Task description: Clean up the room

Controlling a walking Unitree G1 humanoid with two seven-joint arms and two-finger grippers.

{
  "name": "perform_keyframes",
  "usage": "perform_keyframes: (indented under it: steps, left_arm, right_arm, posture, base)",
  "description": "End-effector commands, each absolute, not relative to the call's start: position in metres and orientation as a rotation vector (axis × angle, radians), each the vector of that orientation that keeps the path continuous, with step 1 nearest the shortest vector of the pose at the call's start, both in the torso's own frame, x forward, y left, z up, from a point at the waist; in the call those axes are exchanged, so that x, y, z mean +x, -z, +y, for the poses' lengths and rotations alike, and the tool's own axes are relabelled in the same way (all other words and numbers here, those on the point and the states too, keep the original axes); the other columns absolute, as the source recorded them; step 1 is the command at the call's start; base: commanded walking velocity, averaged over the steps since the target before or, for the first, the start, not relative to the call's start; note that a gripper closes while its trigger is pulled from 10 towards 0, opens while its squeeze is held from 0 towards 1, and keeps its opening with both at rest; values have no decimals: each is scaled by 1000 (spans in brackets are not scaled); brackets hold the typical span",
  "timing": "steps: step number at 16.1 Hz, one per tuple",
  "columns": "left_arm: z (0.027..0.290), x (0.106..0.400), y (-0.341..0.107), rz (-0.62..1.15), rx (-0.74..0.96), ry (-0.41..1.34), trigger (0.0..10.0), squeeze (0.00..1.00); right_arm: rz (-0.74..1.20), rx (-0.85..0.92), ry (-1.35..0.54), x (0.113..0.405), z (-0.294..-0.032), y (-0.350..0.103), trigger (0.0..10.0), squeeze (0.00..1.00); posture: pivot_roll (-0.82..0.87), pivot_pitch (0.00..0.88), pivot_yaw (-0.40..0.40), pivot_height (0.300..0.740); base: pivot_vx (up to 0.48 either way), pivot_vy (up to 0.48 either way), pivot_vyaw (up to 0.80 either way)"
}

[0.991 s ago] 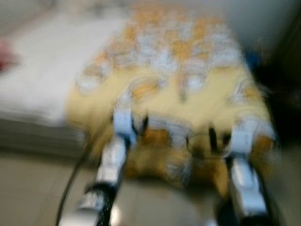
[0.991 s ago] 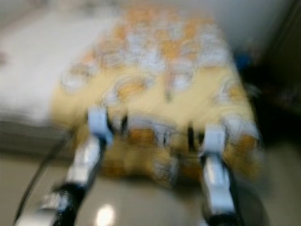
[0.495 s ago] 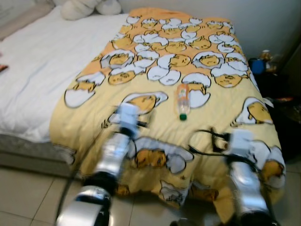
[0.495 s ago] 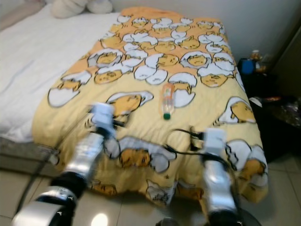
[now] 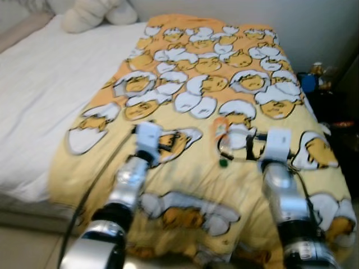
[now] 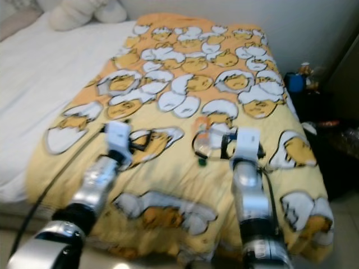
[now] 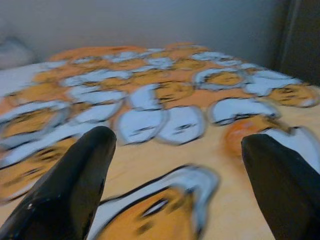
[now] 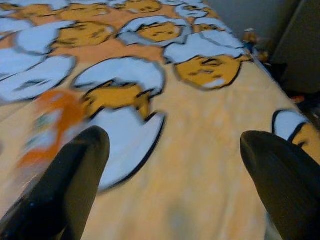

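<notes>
Lying on a yellow-and-orange blanket [image 5: 185,61] printed with egg-and-chick cartoons, a plastic bottle [image 5: 221,140] with an orange label and green cap rests near the foot end of a bed [image 5: 39,101], its cap pointing toward the robot. The right pincer [image 8: 172,165] hovers just beside the bottle on its right, black fingers [image 8: 65,185] spread wide and holding nothing; the bottle appears as an orange blur by one fingertip in the right wrist view. The left pincer [image 7: 175,170] is extended over the blanket well to the bottle's left, its fingers [image 7: 70,185] likewise wide apart and empty. A white sheet [image 5: 33,84] covers the left half of the bed, with a cream pillow [image 5: 92,14] at its head. Dark furniture with a blue object [image 5: 308,81] stands beside the bed on the right.
</notes>
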State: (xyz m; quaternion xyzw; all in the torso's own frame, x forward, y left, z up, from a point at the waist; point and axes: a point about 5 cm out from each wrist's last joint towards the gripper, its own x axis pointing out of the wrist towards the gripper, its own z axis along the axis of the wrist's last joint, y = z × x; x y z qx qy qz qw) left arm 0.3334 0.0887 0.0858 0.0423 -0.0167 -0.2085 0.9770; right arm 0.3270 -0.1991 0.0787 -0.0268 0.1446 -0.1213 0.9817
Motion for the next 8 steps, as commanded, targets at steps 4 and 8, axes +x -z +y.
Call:
perform_keyframes:
  steps: [4,8]
  left_arm:
    - [64,330,-128,-138,166,705,10000,0]
    - [58,325,-154,-184,184,754,10000,0]
  right_arm:
    - [554,143,237,344,-190,-66,10000,0]
    - [587,164,211,355,-181,-72,10000,0]
  posture:
    - [48,0,-6,740]
    - [84,0,-16,740]
  base:
    - [0,0,0]
    - [0,0,0]
